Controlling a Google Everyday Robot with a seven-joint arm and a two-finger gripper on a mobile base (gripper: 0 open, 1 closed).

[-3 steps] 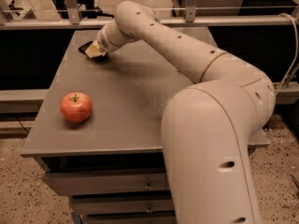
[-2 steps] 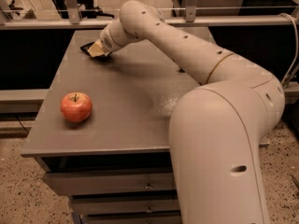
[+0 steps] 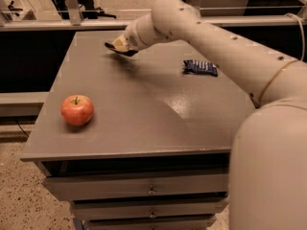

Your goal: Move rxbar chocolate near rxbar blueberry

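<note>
My gripper (image 3: 116,46) is over the far left part of the grey table (image 3: 144,128), at the end of the long white arm. It is shut on the rxbar chocolate (image 3: 125,53), a dark flat bar that shows under the pale fingers and is held just above the tabletop. The rxbar blueberry (image 3: 200,67), a dark-blue wrapper with white stripes, lies flat on the table to the right of the gripper, well apart from it.
A red apple (image 3: 77,109) stands near the table's left front. Drawers (image 3: 151,190) sit under the tabletop. My arm's large white body (image 3: 273,166) fills the right front. Rails and dark equipment stand behind the table.
The gripper has moved to the right with the dark bar, away from the far left corner. The arm has shifted, so the blue bar now shows.
</note>
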